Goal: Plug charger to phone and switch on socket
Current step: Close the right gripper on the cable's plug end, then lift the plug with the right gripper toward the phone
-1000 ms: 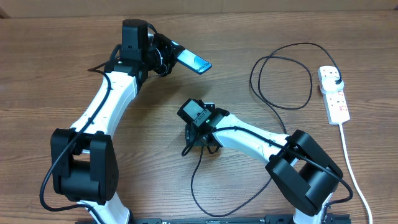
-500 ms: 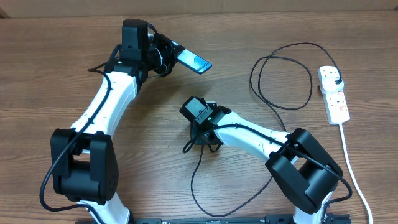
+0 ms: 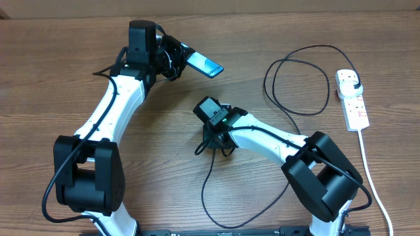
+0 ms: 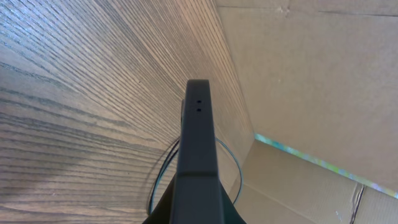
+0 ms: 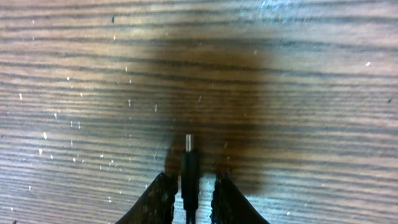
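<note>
My left gripper [image 3: 178, 56] is shut on the phone [image 3: 203, 64] and holds it tilted above the far middle of the table. In the left wrist view the phone's dark edge [image 4: 198, 137] runs up from the jaws [image 4: 198, 214]. My right gripper [image 3: 211, 145] is at the table's middle, just above the wood. The charger's slim connector tip [image 5: 189, 165] sits between its fingers [image 5: 189, 190]. The black charger cable [image 3: 202, 191] loops round to its plug [image 3: 354, 82] in the white socket strip [image 3: 354, 108] at the right.
The strip's thick white cord [image 3: 369, 167] runs down the right edge. A cable loop lies at the right centre and another shows behind the phone in the left wrist view [image 4: 160, 183]. Cardboard walls [image 4: 311, 74] stand at the table's far side.
My right gripper has shifted slightly up and to the right, but the cable has stayed where it lay. The left arm and the phone have not moved.
</note>
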Controlling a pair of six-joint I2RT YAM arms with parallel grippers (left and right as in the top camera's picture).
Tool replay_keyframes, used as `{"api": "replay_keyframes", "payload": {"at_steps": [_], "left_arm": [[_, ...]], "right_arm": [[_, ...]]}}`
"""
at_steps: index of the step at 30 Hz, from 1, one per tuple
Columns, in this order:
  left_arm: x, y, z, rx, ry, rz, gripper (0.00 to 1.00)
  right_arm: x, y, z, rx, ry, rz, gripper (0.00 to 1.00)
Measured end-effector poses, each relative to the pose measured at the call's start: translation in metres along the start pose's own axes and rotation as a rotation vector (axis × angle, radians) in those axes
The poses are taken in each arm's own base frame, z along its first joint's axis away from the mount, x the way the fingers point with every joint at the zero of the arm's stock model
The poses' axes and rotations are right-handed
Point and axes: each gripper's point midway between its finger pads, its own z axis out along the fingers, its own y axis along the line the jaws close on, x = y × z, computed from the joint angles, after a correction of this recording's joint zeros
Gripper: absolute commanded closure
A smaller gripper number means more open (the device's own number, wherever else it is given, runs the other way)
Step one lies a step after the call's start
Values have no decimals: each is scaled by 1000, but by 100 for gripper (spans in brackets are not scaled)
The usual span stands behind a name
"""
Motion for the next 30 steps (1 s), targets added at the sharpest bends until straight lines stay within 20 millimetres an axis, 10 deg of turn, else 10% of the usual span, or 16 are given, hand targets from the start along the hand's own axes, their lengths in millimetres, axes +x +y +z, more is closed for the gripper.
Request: {"api": "replay_keyframes", "payload": {"at_steps": [10,30], "left_arm": [[0,0,0,0,0,0,96],[-1,-7,0,28,-4,-42,96]], "right_arm": [[1,-2,0,4,9,-16,96],[24,21,-3,-144,153,-84,96]]}}
